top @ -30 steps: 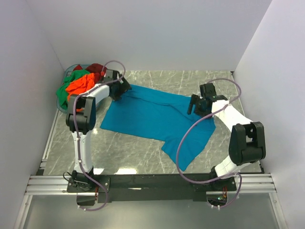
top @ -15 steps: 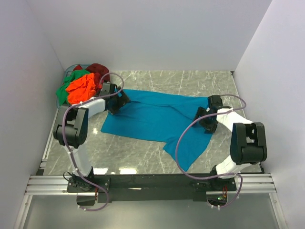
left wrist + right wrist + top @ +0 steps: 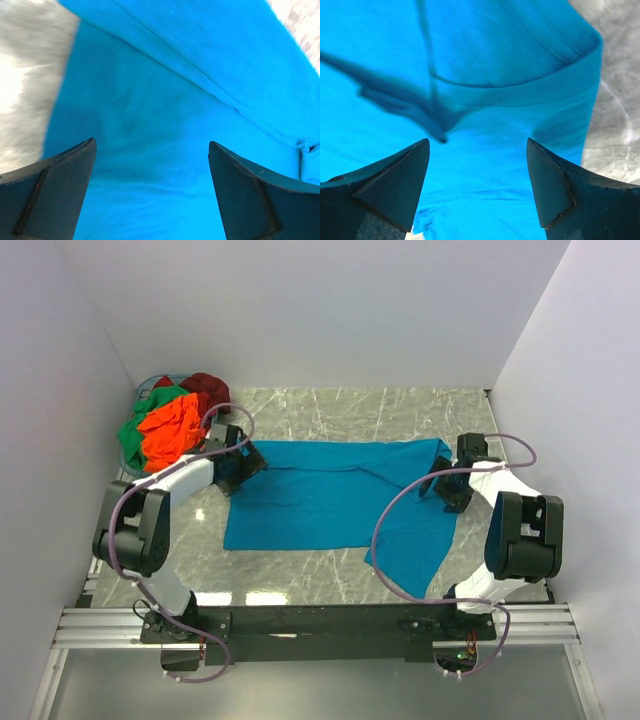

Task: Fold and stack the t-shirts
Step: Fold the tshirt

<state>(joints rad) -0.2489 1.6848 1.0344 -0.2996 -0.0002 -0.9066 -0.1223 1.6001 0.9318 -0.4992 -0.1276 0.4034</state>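
Note:
A teal-blue t-shirt [image 3: 320, 495] lies spread across the middle of the marble table, with one part hanging down toward the near right. My left gripper [image 3: 240, 462] is low over its left edge. In the left wrist view the gripper [image 3: 151, 142] is open, with teal cloth [image 3: 165, 100] between the fingers. My right gripper [image 3: 445, 485] is low over the shirt's right end. In the right wrist view the gripper [image 3: 477, 140] is open above a folded hem [image 3: 495, 50]. Orange [image 3: 170, 430], green [image 3: 150, 412] and dark red [image 3: 205, 388] t-shirts are heaped at the far left.
The heap sits in a round teal-rimmed basket [image 3: 127, 462] in the far left corner. White walls close in the marble table [image 3: 400, 410] on the left, back and right. A metal rail [image 3: 320, 625] runs along the near edge.
The right gripper has dropped onto the shirt. The left moved nearer, the right moved to the right. The teal shirt now lies flatter, and its right end is about where it was.

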